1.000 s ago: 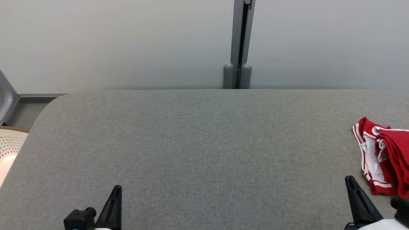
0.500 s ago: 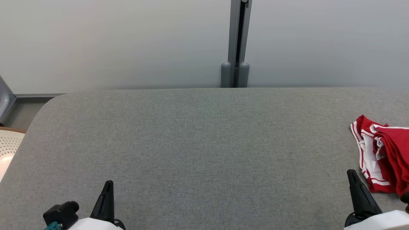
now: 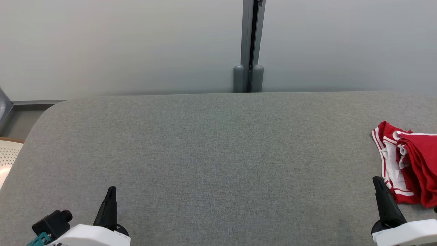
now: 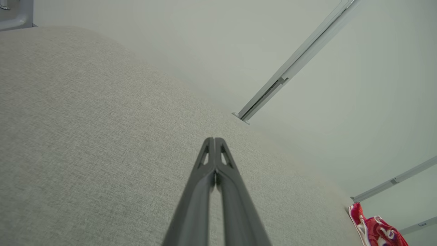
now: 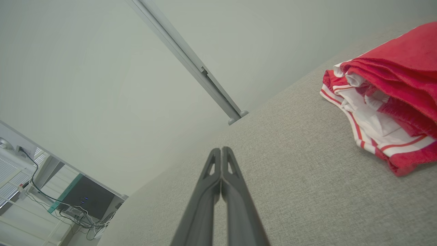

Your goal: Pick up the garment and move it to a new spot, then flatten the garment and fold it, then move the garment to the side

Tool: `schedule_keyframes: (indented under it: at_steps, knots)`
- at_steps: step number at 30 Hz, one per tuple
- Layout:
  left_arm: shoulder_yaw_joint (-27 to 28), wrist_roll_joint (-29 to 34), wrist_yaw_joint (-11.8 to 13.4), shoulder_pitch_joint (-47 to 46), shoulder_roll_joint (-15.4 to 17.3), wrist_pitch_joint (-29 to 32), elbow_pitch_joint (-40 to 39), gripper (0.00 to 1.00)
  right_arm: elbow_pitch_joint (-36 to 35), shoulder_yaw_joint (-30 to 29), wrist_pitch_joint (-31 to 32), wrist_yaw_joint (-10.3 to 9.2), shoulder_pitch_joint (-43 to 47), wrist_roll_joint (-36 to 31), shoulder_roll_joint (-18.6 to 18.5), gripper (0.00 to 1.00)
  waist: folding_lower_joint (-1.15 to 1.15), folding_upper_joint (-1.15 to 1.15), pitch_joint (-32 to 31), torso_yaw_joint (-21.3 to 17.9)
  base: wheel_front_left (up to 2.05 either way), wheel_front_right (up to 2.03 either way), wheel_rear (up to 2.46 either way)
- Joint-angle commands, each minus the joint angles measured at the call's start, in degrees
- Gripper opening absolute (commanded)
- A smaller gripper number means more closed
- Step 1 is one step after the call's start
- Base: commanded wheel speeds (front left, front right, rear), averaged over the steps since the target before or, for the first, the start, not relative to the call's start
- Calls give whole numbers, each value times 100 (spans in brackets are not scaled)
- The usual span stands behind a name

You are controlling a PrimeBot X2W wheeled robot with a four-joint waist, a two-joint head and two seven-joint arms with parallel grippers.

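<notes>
1. Grey woven cloth covers the table (image 3: 218,143) in the head view. A crumpled red-and-white garment (image 3: 414,164) lies at its far right, cut off by the frame's edge. The right gripper (image 3: 377,179) stands at the lower right, its dark fingers pressed together and empty. Its tip is just beside the garment's near left corner but apart from it. The left gripper (image 3: 111,188) stands at the lower left, its fingers likewise pressed together with nothing between them, well apart from the garment. Behind the table, pale wall panels meet at a grey post (image 3: 248,44), and a cream perforated seat (image 3: 8,155) shows at the left edge.
2. Seen from the left wrist, the left gripper's two fingers meet at the tip above bare table cloth. The garment is a small red heap in the lower right corner, far across the table near the wall.
3. Seen from the right wrist, the right gripper's fingers are closed tip to tip over the cloth, holding nothing. The garment lies to their right, near but not touching, with red folds heaped over white striped trim. A dark box with trailing cables (image 5: 85,200) sits beyond the table at the lower left.
</notes>
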Motion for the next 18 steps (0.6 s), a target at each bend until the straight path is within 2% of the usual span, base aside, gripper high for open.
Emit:
schedule_keyframes:
  at_steps: [1,18]
  knots:
    - [89,-216,-54,-196,23,44,-49,0,-13,-36,6,0,-172,231,-26,0,0,0,4,-8,0,0,0]
    - [365,-1273,-224,-364,-81,313,10,0,275,-121,35,0,-421,1327,36,0,0,0,43,-76,0,0,0]
